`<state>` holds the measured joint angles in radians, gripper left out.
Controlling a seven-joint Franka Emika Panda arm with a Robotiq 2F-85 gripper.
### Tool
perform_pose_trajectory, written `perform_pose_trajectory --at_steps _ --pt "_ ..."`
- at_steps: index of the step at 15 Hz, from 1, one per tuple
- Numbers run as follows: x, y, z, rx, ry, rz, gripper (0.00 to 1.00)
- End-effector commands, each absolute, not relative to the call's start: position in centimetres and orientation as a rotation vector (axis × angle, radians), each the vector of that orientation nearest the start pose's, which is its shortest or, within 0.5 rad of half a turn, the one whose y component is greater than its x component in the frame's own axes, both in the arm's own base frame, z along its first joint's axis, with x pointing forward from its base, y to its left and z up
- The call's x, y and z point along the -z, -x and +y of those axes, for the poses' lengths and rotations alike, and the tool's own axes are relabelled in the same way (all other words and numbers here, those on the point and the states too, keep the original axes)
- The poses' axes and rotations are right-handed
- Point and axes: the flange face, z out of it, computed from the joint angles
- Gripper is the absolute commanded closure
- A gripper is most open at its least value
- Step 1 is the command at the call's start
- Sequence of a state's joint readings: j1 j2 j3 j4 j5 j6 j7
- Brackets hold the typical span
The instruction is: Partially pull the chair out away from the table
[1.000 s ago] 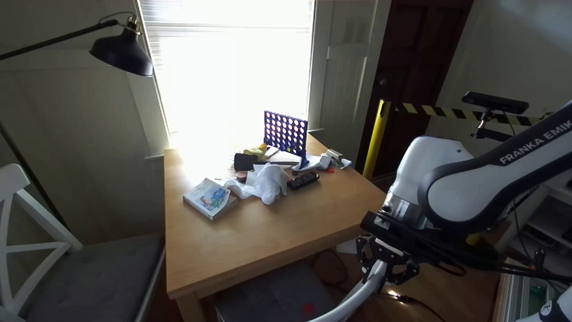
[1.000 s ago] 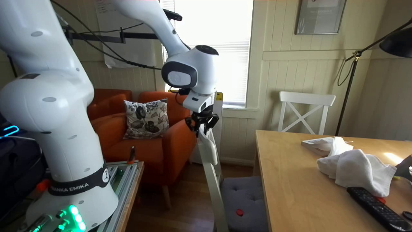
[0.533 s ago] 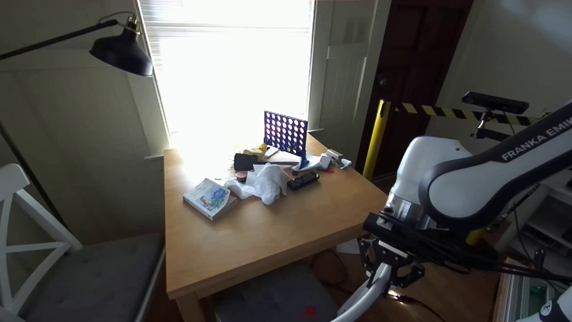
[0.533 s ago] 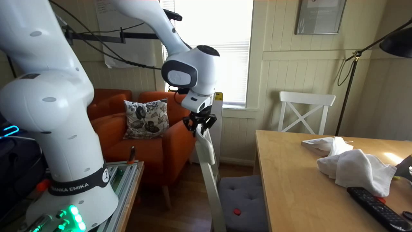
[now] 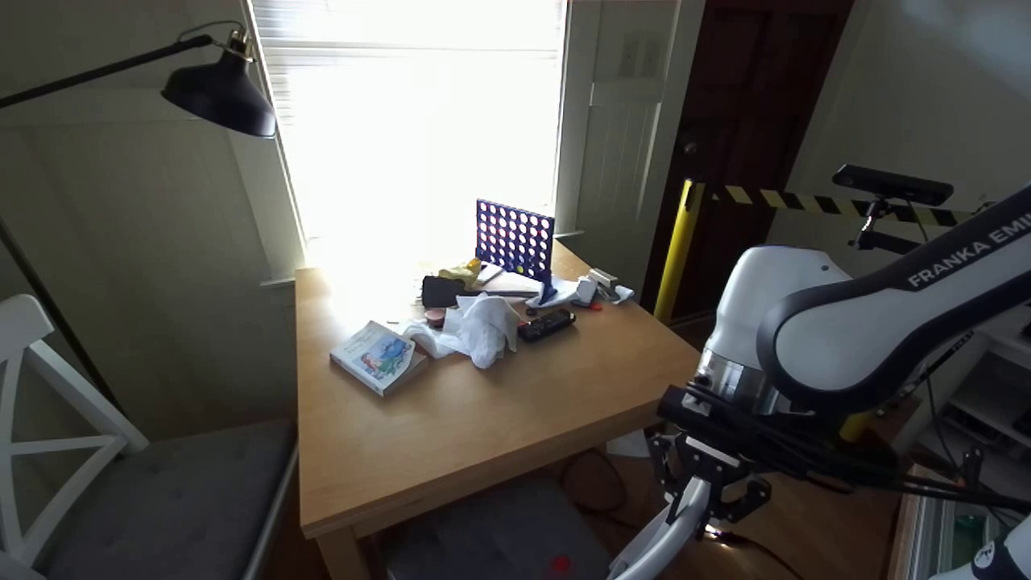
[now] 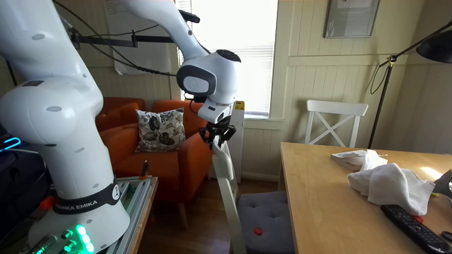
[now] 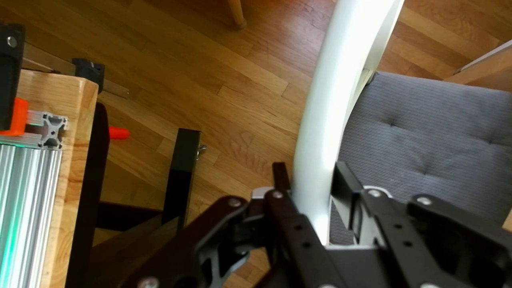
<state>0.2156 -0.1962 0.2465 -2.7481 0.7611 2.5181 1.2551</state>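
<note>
Chair (image 6: 230, 208): long axis near upright, front facing table (image 6: 317, 201).

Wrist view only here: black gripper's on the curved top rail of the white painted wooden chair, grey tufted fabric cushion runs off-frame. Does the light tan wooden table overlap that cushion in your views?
Observer: Yes. In both exterior views the light tan wooden table hides the front end of the grey tufted cushion on the white wooden chair.
Operator: Copy. Anything lying on the cushion?
Observer: Yes, a small round red disc.
</note>
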Motion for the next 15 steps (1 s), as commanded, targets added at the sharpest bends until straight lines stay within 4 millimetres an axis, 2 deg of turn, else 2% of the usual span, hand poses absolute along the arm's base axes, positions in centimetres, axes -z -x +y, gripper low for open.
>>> perform_pose_trajectory --at_steps 1,2,3,4,7,8,9,11,13,15 --pt "-30.8 -32.4 18.5 -0.589 2.253 1.745 0.92" --pt "-30.7 -32.3 18.5 -0.592 2.256 1.745 0.92" --pt "-30.6 -32.2 18.6 -0.597 2.260 1.749 0.85" --pt "-30.5 -32.2 18.5 -0.599 2.265 1.752 0.44" --pt "-30.3 -32.0 18.6 -0.613 2.275 1.754 0.43" --pt "-30.4 -31.8 18.8 -0.637 2.297 1.734 0.40" --pt "-30.8 -30.2 18.5 -0.679 2.312 1.704 0.33" --pt "-32.5 -29.3 19.0 -0.751 2.364 1.635 0.21" --pt "-34.1 -27.4 19.8 -0.874 2.463 1.541 0.06" --pt "-35.6 -25.9 20.1 -0.920 2.571 1.456 0.00"
